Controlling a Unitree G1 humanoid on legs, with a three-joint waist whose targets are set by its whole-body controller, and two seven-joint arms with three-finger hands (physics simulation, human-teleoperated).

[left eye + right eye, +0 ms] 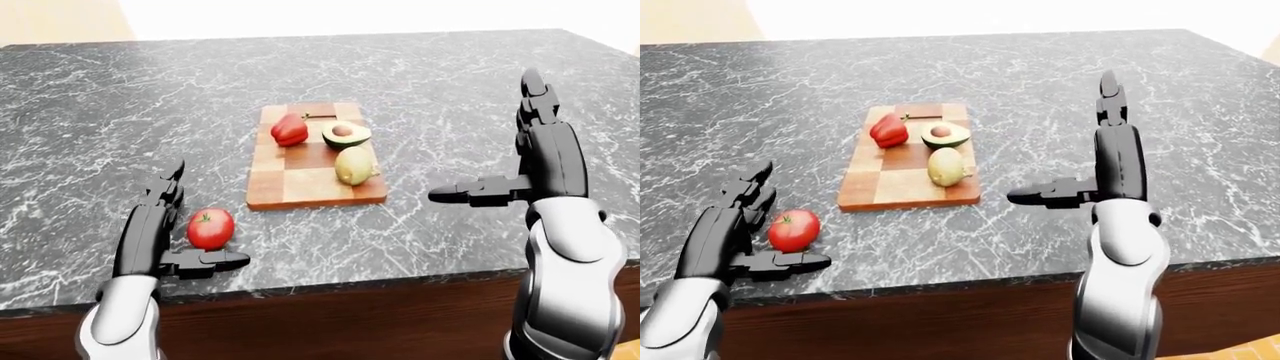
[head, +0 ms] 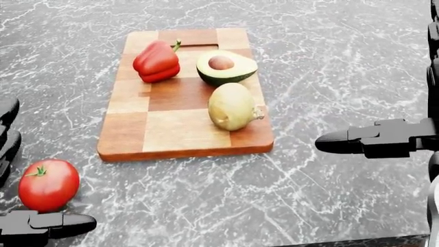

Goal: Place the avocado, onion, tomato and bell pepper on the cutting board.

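text: none readable | labels: none | brands: none | numbers: none

1. A dark grey marbled counter (image 1: 450,82) with white veining fills most of the left-eye view.
2. Its brown wooden front panel (image 1: 340,322) runs along the bottom of that frame.

Marble counter (image 2: 343,62), cutting board (image 2: 171,134), tomato (image 2: 48,185)

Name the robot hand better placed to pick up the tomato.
Left. The left robot hand stands open right beside the tomato, off the cutting board; the right robot hand hovers open past the board's other side.
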